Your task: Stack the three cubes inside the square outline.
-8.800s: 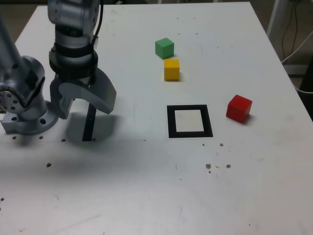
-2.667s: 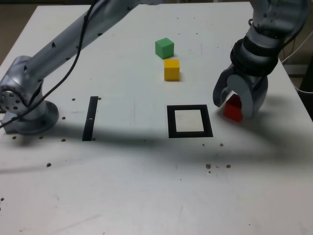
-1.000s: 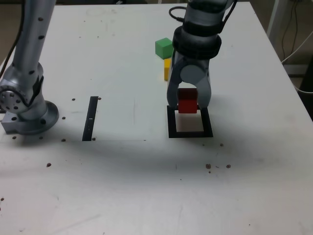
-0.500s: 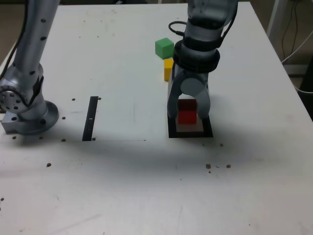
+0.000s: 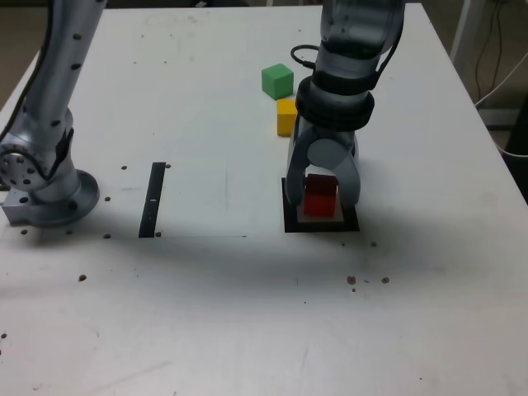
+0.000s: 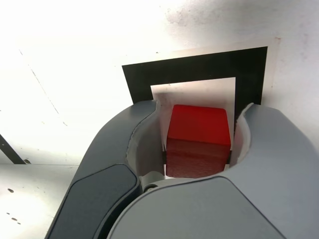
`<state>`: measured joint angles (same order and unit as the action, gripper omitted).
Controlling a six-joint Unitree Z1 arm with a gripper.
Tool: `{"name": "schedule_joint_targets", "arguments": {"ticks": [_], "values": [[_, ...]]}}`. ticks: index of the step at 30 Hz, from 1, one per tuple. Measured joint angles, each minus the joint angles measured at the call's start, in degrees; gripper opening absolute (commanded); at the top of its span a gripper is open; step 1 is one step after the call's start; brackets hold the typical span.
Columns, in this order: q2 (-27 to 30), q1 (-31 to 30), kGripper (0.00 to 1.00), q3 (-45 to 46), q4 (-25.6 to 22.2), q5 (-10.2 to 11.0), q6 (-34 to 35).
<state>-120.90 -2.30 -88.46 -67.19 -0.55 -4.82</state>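
The red cube [image 5: 320, 196] [image 6: 198, 139] sits between the fingers of my gripper [image 5: 321, 203] [image 6: 199, 113], which is open around it. It is down inside the white centre of the square outline [image 5: 322, 226] [image 6: 199, 67]; whether it rests on the table I cannot tell. In the exterior view the yellow cube [image 5: 285, 116] lies just behind the gripper, partly hidden by it. The green cube [image 5: 278, 81] stands a little farther back, close to the yellow one.
A narrow black strip [image 5: 152, 199] lies on the white table towards the exterior view's left. The arm's base [image 5: 41, 194] stands at that view's left edge. Small dark specks dot the table's near part [image 5: 363, 280].
The gripper carried the red cube from the exterior view's right over to the square outline, then brought it into the white centre.
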Motion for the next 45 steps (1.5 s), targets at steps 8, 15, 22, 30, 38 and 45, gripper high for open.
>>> {"name": "schedule_joint_targets", "arguments": {"ticks": [8,15,22,30,38,45], "values": [[0.27,0.28,0.97,0.96,0.1,-0.05,0.0],[3.88,1.19,0.98,1.65,-0.76,1.47,0.0],[6.58,6.11,0.98,-1.49,-5.93,4.02,-1.7],[6.64,14.57,0.98,-4.7,-8.04,4.1,-7.11],[6.08,21.29,0.98,-7.74,-10.18,5.22,-12.3],[1.83,26.22,0.98,-11.13,-11.12,5.72,-17.08]]}}
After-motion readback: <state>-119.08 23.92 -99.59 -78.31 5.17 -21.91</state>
